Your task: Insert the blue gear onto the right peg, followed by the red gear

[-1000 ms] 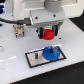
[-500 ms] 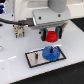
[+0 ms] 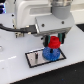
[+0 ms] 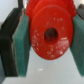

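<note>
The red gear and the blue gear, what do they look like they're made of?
Red gear: probably moulded plastic, going by its even saturated colour and soft sheen; the jaws clamp its sides. Blue gear: likely the same plastic, uniformly blue with a toothed rim, though the picture is too blurry to be sure.

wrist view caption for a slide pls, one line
Gripper shut on the red gear, teal finger pads pressing its sides.

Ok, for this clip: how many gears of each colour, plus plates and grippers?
Red gear: 1
Blue gear: 1
Black-framed plate: 1
Gripper: 1
Total: 4
</note>
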